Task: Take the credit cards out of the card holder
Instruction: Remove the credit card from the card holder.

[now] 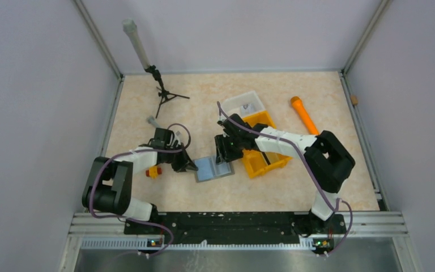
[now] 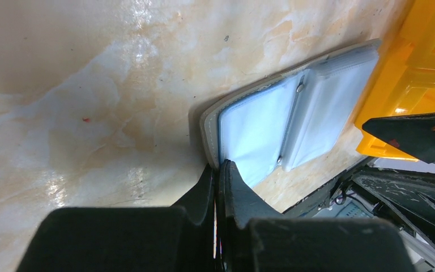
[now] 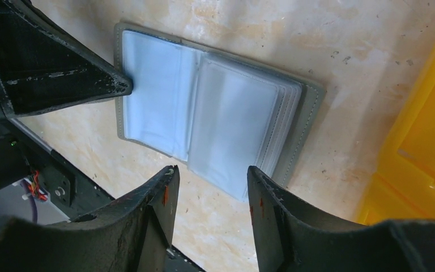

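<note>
The card holder (image 1: 214, 169) is being shown lying open on the marbled table (image 1: 272, 195), pale sleeves facing up. Whether the credit cards are sitting in the sleeves cannot be told. The left gripper (image 2: 218, 173) is being pressed against the holder's left edge with its fingers closed together. The right gripper (image 3: 212, 173) is being held over the right leaf, jaws spread and gripping nothing. The holder's right side is being crowded by a yellow bin (image 1: 266, 156) just beside it. A clear tray (image 1: 243, 105) is being seen behind the bin; a mark inside it is too small to read. An orange cylinder (image 1: 305, 115) and a tripod (image 1: 167, 97) are being seen well apart.
</note>
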